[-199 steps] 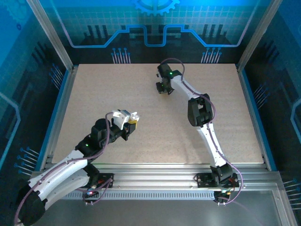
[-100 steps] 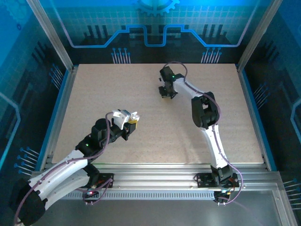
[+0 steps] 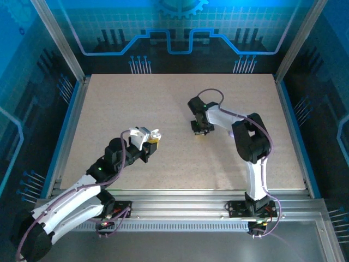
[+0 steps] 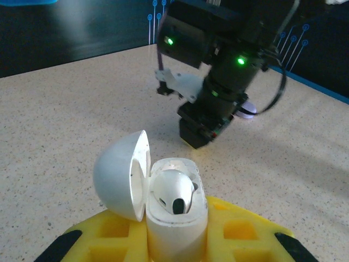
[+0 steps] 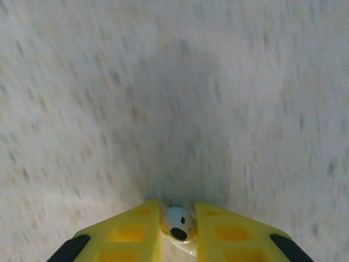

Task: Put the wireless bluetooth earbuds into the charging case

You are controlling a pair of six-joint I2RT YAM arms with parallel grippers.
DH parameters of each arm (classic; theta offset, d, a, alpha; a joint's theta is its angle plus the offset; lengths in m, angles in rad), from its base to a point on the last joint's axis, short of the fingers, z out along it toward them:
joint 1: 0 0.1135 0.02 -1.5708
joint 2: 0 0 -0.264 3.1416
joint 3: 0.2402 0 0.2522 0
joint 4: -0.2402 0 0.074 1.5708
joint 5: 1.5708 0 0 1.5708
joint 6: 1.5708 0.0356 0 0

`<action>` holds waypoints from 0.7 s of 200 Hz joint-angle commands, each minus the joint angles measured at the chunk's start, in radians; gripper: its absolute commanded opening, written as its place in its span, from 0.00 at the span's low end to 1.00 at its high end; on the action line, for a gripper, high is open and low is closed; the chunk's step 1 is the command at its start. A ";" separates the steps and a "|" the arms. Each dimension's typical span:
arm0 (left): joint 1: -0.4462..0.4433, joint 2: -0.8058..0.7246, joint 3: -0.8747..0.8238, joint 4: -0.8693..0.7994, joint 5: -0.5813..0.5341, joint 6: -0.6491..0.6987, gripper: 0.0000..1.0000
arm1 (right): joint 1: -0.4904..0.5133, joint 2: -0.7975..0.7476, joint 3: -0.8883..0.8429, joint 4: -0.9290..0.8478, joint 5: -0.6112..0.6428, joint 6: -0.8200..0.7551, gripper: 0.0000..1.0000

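1. My left gripper (image 3: 152,140): closed narrow around the charging case (image 4: 173,226), which stands upright between my yellow fingers (image 4: 242,229). It sits left of centre over the table (image 3: 109,109), towards the near edge.
2. Charging case: white and open. Its lid (image 4: 121,176) is swung out to the left and stands on edge beside the body.
3. Seated earbud (image 4: 173,192): white, lodged in the open top of the case, with a dark spot on the side facing my left wrist camera.
4. My right gripper (image 3: 198,129): nipped narrow on the held earbud (image 5: 178,222), which is caught between the two yellow fingertips. It is near the middle of the table, well apart from my left gripper and to its right.
5. Held earbud: small, white and rounded, with dark marks on its face. It is pointed down at the speckled table top. I cannot tell whether it touches the surface.
6. Table: pale speckled board. It is blurred in my right wrist view, with a shadow under the right gripper.
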 commanded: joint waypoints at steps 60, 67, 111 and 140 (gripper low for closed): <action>-0.007 -0.037 0.023 0.029 0.023 -0.004 0.18 | 0.059 -0.137 -0.155 -0.176 -0.039 0.342 0.22; -0.007 -0.037 0.022 0.029 0.023 -0.004 0.18 | 0.061 -0.135 -0.155 -0.177 -0.043 0.353 0.22; -0.007 -0.039 0.023 0.029 0.026 -0.002 0.18 | 0.070 -0.155 -0.136 -0.186 -0.066 0.360 0.30; -0.006 -0.036 0.024 0.033 0.029 -0.007 0.18 | 0.068 -0.212 -0.100 -0.229 -0.058 0.334 0.31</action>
